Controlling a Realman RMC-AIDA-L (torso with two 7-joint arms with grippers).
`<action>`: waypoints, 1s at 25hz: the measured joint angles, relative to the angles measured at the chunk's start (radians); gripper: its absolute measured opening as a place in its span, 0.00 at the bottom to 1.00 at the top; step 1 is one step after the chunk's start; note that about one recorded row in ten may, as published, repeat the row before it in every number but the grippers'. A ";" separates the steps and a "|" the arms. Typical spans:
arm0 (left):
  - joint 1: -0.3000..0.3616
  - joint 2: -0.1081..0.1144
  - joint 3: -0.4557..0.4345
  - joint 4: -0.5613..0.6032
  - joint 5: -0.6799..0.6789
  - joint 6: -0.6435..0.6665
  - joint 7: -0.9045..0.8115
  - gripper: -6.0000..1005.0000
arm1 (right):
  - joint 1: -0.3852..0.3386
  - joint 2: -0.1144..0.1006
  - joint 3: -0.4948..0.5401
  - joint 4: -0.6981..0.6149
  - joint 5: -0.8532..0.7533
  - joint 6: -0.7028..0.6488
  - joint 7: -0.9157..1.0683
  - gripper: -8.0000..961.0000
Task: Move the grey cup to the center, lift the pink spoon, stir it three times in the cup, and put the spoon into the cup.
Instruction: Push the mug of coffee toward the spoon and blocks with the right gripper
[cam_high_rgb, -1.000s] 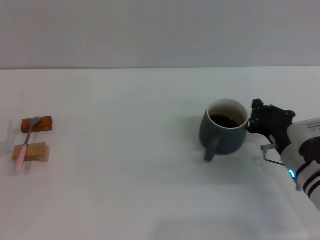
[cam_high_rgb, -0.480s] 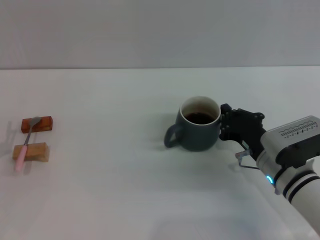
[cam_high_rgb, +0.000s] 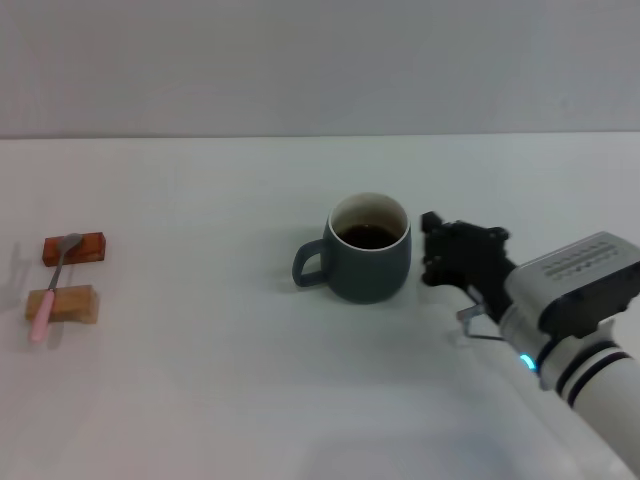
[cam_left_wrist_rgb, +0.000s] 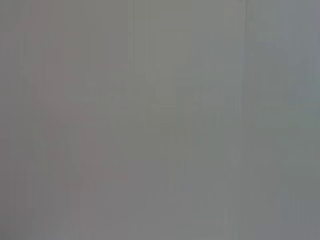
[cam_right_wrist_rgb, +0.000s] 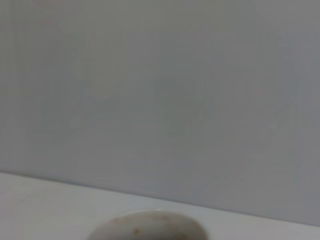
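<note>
Near the middle of the white table (cam_high_rgb: 200, 400), upright: the grey cup (cam_high_rgb: 365, 262), dark blue-grey outside, pale cream inside, dark liquid within, loop handle pointing toward the robot's left. Just beside the cup on its right side, close to the wall but not touching it: the right gripper (cam_high_rgb: 432, 262), black, reaching in from the lower right on a white and grey arm with a small blue light. Cannot tell from the head view whether its fingers are apart or together; a narrow gap visible between black fingertips and cup wall. In the right wrist view, only a pale rounded rim of the cup (cam_right_wrist_rgb: 150, 227) at the lower edge, speckled, with a plain grey wall behind and a strip of table below. Far off at the robot's left edge of the table, well apart from the cup: the pink spoon (cam_high_rgb: 52, 290), lying across two small blocks, grey metal bowl resting on the reddish-brown block (cam_high_rgb: 75, 247), pale pink handle crossing the light wooden block (cam_high_rgb: 63, 303) and ending just past it toward the near edge. Left gripper nowhere in sight; left wrist view only a flat grey blur.
</note>
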 joint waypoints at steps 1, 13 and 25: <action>0.000 0.000 0.000 0.000 -0.001 0.000 0.000 0.80 | -0.003 0.000 0.013 -0.009 0.002 -0.004 0.000 0.01; 0.000 0.000 0.005 0.006 -0.003 0.000 0.000 0.80 | 0.010 -0.001 0.111 -0.065 0.007 0.006 0.001 0.01; 0.004 0.000 0.004 0.004 -0.003 0.000 0.000 0.80 | 0.042 0.001 0.097 -0.037 -0.002 0.077 0.002 0.01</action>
